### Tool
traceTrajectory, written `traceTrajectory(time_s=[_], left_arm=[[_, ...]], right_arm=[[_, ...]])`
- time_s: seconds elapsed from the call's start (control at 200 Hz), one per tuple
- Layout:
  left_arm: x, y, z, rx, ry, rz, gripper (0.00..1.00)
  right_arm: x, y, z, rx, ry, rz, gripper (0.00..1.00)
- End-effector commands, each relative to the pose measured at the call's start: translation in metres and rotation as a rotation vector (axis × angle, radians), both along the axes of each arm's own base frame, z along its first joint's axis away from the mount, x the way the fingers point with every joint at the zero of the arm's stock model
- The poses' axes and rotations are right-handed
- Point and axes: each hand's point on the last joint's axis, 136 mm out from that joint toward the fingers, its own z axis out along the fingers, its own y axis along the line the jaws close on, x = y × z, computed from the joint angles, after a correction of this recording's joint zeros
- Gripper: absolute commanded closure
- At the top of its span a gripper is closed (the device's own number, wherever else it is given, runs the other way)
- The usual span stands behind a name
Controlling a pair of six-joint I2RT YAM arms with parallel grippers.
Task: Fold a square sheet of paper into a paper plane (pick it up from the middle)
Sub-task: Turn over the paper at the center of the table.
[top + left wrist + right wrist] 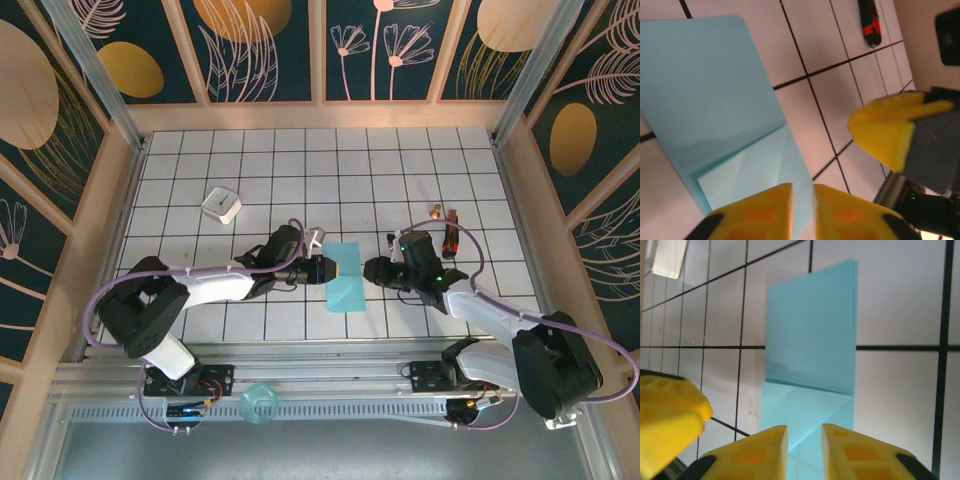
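A: What step is this, you think?

B: A fold, prob. The paper (345, 279) is already partly folded: one crease across, one slanted.

A: How to do it well?

B: IMO one gripper pins the paper near the crease. The other lifts a corner low & slow, lines up the edges, then presses along the crease. Thin paper slides easily, so no pull sideways.

A: Where is the paper vs. the fingers?

B: On the table (300, 170), in the middle, btw both grippers. Left gripper (802, 194): fingers (760, 215) a little apart, narrow gap, pinching nothing afaik. The paper's edge runs just under them. Right gripper (805, 435): gap a bit wider, paper below the tips, not gripped.
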Motion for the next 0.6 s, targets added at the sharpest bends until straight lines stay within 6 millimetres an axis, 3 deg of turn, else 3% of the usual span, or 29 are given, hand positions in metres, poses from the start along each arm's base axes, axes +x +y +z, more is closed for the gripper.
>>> traceTrajectory(time_s=[0.0, 0.025, 0.055, 0.245, 0.445, 0.596], left_arm=[[0.004, -0.008, -0.016, 0.033, 0.049, -0.006, 0.88], [0.005, -0.010, -0.014, 0.029, 0.044, -0.014, 0.89], [0.005, -0.010, -0.028, 0.061, 0.064, -0.019, 0.91], [0.012, -0.005, -0.054, 0.159, 0.057, -0.026, 0.98], [0.005, 0.010, -0.085, 0.240, 0.079, -0.031, 1.00], [-0.001, 0.015, -0.096, 0.251, 0.094, -0.036, 1.00]], right_arm=[[-0.008, -0.012, -0.016, -0.051, 0.047, -0.072, 0.66], [-0.008, -0.013, -0.018, -0.051, 0.056, -0.078, 0.65], [-0.012, -0.011, -0.020, -0.051, 0.066, -0.073, 0.64], [-0.032, 0.003, -0.033, -0.052, 0.131, -0.018, 0.63], [-0.049, 0.009, -0.048, -0.074, 0.199, -0.007, 0.63], [-0.055, 0.008, -0.058, -0.102, 0.228, -0.010, 0.62]])
